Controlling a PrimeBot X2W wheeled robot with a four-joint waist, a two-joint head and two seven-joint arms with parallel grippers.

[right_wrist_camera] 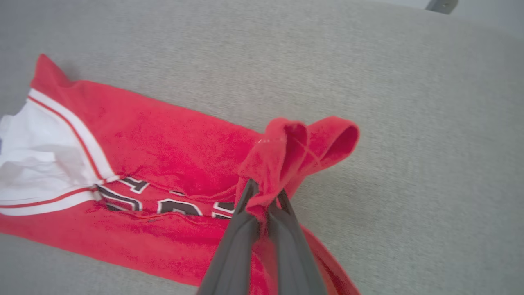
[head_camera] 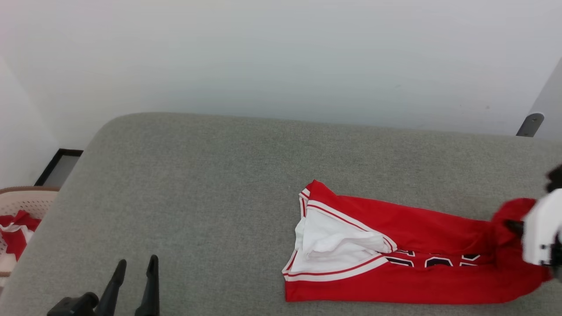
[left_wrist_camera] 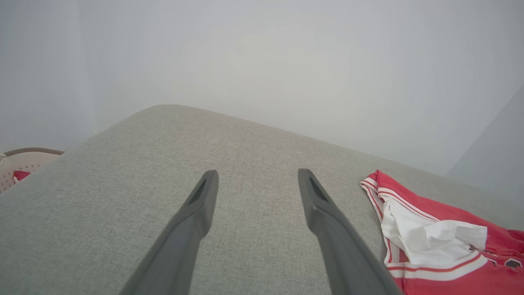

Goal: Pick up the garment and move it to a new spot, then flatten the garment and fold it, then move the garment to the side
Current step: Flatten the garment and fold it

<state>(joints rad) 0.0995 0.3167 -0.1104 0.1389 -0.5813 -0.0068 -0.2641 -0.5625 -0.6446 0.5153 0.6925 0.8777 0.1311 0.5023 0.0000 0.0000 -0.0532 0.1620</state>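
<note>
The red garment [head_camera: 408, 250] lies stretched along the right half of the grey cushioned surface [head_camera: 219, 184], its white sleeve end and striped trim [head_camera: 333, 245] facing left. Dark lettering shows on its front. My right gripper [right_wrist_camera: 265, 192] is shut on a bunched red fold at the garment's right end [right_wrist_camera: 294, 151], lifted slightly off the surface; in the head view its white wrist [head_camera: 542, 232] sits at the right edge. My left gripper [head_camera: 135, 262] rests open at the lower left, well apart from the garment [left_wrist_camera: 434, 237], with nothing between its fingers.
A beige perforated basket [head_camera: 22, 202] with a red-and-white cloth bundle [head_camera: 15, 232] stands off the surface's left edge. A pale wall rises behind. A grey metal leg [head_camera: 529, 124] stands at the far right corner.
</note>
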